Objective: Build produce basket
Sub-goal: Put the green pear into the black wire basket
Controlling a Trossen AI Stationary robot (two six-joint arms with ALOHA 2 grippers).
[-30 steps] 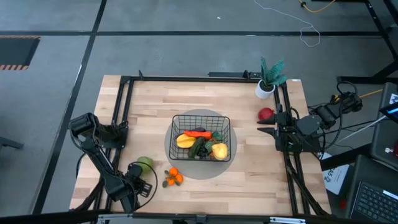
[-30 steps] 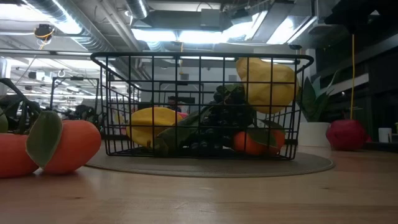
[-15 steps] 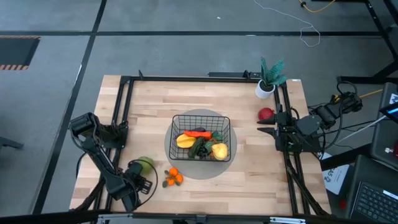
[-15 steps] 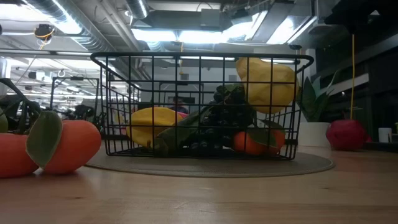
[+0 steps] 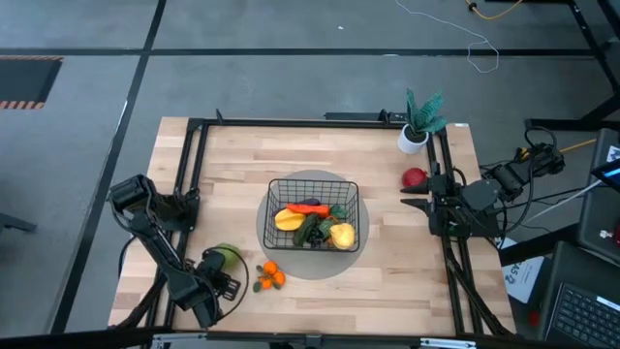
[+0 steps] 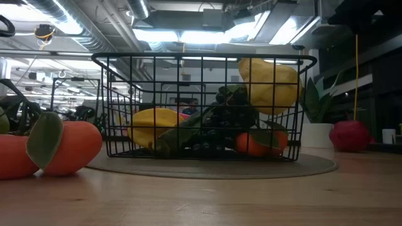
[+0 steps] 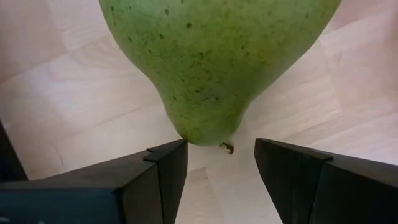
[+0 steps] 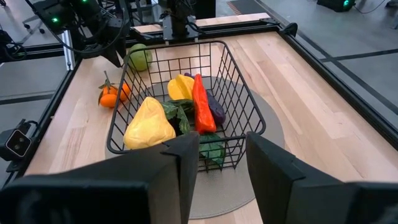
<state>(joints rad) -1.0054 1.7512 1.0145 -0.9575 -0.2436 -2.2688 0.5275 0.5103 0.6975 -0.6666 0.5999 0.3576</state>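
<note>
1. High view: the basket (image 5: 313, 213) sat mid-table on a grey round mat (image 5: 274, 254), holding yellow, red and dark produce. The left gripper (image 5: 225, 282) lay at the near left edge, beside the green pear (image 5: 222, 255) and the small oranges (image 5: 269, 275). The right gripper (image 5: 415, 204) waited near the red pomegranate (image 5: 414, 178).
2. Low view: the basket (image 6: 202, 107) stood full; oranges (image 6: 47, 147) sat outside it.
3. Left wrist view: the fingers (image 7: 163, 174) stood apart, the pear's (image 7: 217, 62) narrow end just between them, nothing gripped.
4. Right wrist view: the right gripper's fingers (image 8: 186, 163) stood narrowly parted and empty, facing the basket (image 8: 180, 106).
</note>
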